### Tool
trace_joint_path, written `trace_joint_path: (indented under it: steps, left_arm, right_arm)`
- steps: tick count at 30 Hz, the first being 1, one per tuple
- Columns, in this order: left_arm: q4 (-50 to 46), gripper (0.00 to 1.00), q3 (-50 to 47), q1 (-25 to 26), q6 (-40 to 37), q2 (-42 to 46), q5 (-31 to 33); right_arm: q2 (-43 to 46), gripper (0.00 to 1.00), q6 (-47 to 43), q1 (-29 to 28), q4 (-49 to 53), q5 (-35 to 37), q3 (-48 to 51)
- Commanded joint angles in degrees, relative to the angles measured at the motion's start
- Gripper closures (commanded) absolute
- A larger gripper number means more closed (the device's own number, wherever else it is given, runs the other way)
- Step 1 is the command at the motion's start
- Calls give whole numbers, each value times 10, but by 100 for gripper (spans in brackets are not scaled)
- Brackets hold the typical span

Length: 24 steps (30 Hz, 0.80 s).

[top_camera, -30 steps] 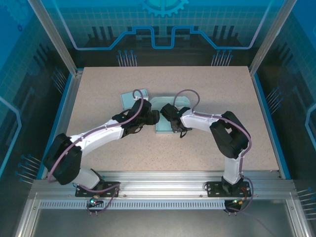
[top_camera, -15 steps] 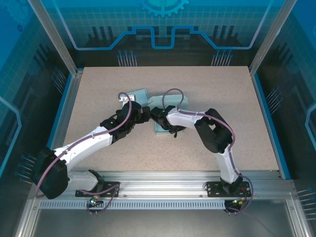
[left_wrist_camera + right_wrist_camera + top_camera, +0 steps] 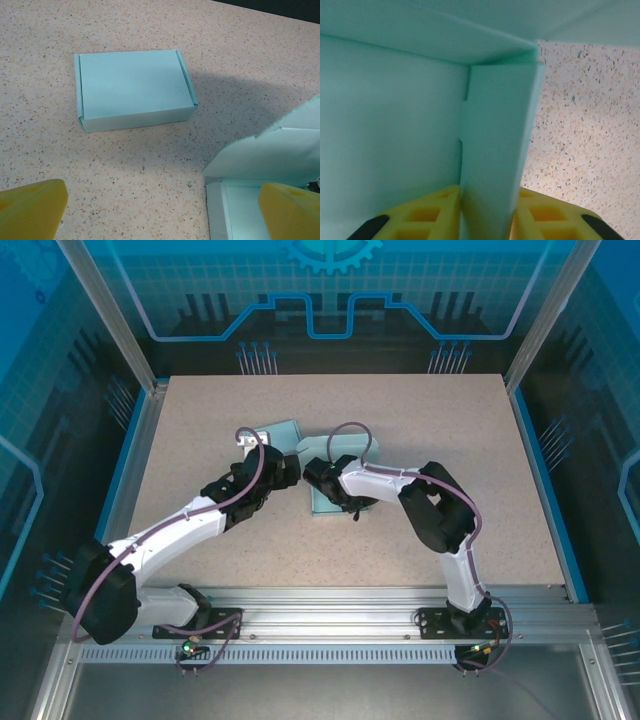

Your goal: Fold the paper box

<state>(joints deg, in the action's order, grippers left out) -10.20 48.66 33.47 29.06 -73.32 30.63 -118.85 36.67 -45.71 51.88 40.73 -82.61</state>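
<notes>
The half-folded pale green paper box (image 3: 328, 502) lies mid-table under the right wrist. In the left wrist view its raised flap and inner corner (image 3: 272, 152) show at the lower right. My left gripper (image 3: 290, 472) (image 3: 165, 205) is open wide just left of the box, holding nothing, with one yellow finger (image 3: 30, 207) over bare table. My right gripper (image 3: 320, 472) (image 3: 487, 212) is partly open around the box's upright doubled side wall (image 3: 495, 145), a yellow finger on each side.
A second pale green box (image 3: 276, 435) (image 3: 132, 87), closed and flat-lidded, rests on the speckled table (image 3: 450, 440) just behind the left gripper. Metal frame posts and blue panels ring the table.
My left gripper opened fully and drew back left from the box. The right arm shifted left while its gripper barely moved at the box wall.
</notes>
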Motion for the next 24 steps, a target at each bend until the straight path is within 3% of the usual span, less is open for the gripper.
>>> trace_joint_path:
  steps: [1,10,17,24]
  left_arm:
    - [-2,1,-10,-4,1,11,5]
    - [2,1,-14,-5,0,11,-7]
    - [2,1,-14,-5,0,5,-13]
    - [1,1,-13,-5,0,-1,-20]
  right_arm:
    - [9,67,-19,5,7,-11,-15]
    - [25,55,-37,20,-27,-36,-23]
    - [28,59,-46,33,-54,-26,-18]
    - [6,54,-76,41,-78,8,-18]
